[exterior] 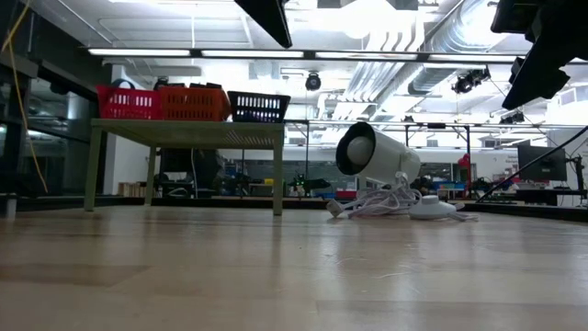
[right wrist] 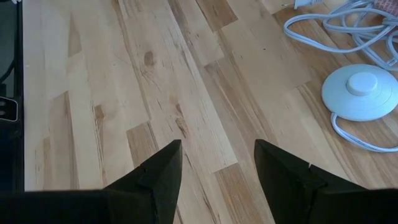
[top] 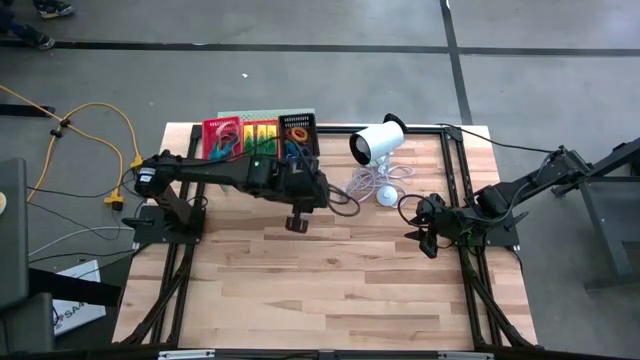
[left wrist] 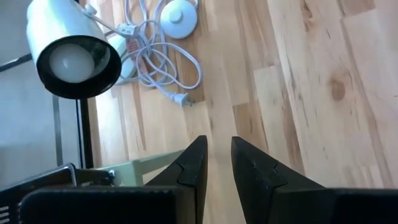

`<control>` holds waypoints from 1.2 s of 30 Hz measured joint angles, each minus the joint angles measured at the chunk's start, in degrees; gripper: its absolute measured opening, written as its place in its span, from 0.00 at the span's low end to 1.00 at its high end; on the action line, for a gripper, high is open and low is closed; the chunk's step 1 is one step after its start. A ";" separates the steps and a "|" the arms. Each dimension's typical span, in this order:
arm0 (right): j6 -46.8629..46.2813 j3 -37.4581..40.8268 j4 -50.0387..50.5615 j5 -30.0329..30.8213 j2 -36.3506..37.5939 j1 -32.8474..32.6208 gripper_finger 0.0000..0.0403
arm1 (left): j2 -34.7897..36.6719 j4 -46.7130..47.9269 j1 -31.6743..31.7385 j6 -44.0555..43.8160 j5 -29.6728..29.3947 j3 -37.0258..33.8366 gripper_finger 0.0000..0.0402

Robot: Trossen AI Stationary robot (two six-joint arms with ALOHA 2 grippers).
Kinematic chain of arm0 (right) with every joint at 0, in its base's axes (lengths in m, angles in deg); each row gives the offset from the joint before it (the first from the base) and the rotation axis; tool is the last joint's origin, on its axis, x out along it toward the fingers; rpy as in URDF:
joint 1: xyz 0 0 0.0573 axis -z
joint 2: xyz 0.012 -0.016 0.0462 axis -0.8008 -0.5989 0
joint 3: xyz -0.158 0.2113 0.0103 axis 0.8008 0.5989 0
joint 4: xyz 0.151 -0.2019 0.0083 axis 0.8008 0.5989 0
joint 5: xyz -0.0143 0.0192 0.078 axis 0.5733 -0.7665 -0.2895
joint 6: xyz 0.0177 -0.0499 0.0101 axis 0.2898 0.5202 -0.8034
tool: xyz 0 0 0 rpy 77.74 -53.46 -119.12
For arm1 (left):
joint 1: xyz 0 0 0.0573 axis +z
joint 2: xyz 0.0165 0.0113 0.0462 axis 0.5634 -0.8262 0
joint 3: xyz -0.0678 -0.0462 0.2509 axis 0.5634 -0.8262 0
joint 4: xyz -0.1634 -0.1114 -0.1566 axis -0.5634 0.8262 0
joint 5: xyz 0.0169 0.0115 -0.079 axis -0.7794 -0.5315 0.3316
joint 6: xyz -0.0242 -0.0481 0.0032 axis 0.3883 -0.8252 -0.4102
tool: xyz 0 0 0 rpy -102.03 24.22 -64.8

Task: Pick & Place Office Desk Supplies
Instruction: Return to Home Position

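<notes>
The left hand (left wrist: 217,146), fingers narrowly parted and empty, hangs just in front of the pale-green perforated metal stand (exterior: 188,133). On the stand sit the red mesh basket (exterior: 124,103), orange mesh basket (exterior: 193,103) and black mesh basket (exterior: 257,107), so the job looks done. The right hand (right wrist: 217,149), open and empty, waits well apart from the stand.

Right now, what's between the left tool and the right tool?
Nothing: bare wooden table between left tool and right tool, high view. White cable and round switch lie off that line.

Four cameras, one table (top: 330,290)
High looks straight down on the whole table; low looks level from the near side; both close wrist views share the round white switch (right wrist: 360,93).
</notes>
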 joint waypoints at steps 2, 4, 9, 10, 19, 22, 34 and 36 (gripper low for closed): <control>0.00 0.00 0.00 0.00 0.00 0.00 0.47 | 0.00 0.04 -0.48 -0.64 -0.61 0.00 0.16; 0.00 0.00 0.00 -0.02 0.00 0.00 0.47 | 0.00 0.11 -0.46 -1.77 -0.77 -0.01 0.16; 0.00 0.00 0.00 0.00 -0.01 0.00 0.47 | -0.69 -0.07 -1.28 -5.98 -1.16 -1.82 0.16; 0.00 0.00 0.02 -0.02 0.00 0.00 0.47 | -0.76 -0.25 -1.72 -6.61 -1.14 -2.85 0.16; 0.00 0.00 0.00 -0.02 -0.01 -0.02 0.47 | -0.68 -4.85 -5.45 -11.60 -0.92 -11.36 0.16; 0.00 0.00 0.00 -0.02 -0.02 0.00 0.47 | -0.76 -4.85 -6.70 -12.72 -0.92 -11.89 0.16; 0.00 0.00 0.00 -0.02 -0.01 -0.01 0.47 | -0.70 -4.95 -11.25 -13.58 -1.27 -12.44 0.16; 0.00 0.00 0.00 -0.02 0.00 0.00 0.47 | -0.70 -4.95 -11.55 -13.58 -1.27 -12.52 0.16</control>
